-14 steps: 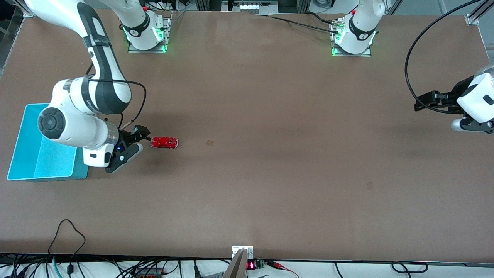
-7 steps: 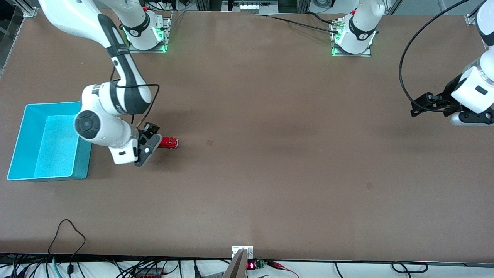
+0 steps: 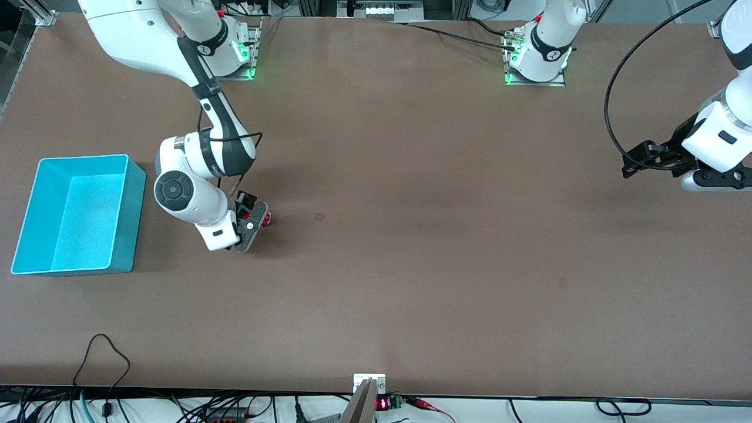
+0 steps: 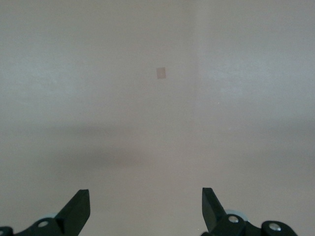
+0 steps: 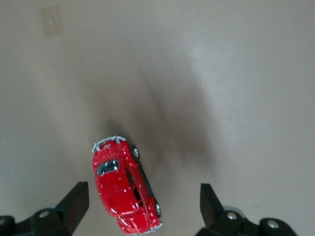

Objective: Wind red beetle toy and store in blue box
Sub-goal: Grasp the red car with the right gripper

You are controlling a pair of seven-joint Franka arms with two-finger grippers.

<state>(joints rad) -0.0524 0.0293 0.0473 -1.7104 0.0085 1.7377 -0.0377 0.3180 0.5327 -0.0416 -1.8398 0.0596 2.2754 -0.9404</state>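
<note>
Here, starting at the right arm's end of the tabletop (image 3: 411,176), you see the blue box (image 3: 35,194) sitting flat, its opening facing up and nothing visible inside it. Just beside it, toward the middle of the tabletop, the right arm bends down from its base and puts the right hand (image 3: 254,218) low over the red beetle toy (image 3: 267,219). From the front camera only a sliver of the toy's red body shows past the hand. Your right wrist view gives the better look: the red beetle toy (image 5: 127,193) stands on its wheels on the bare surface, lying between the two dark fingers (image 5: 74,202), which are spread wide on either side of it and touch nothing. The toy sits closer to one finger than to the other, angled a little against the line of the hand, with a silvery bumper at each end. A small pale square mark (image 3: 319,217) lies on the tabletop a short way past the toy, toward the left arm's end.

At that end the left arm waits, holding the left hand (image 3: 637,160) up over bare tabletop, well apart from toy and box. Your left wrist view shows its fingers (image 4: 78,210) spread apart and empty.
</note>
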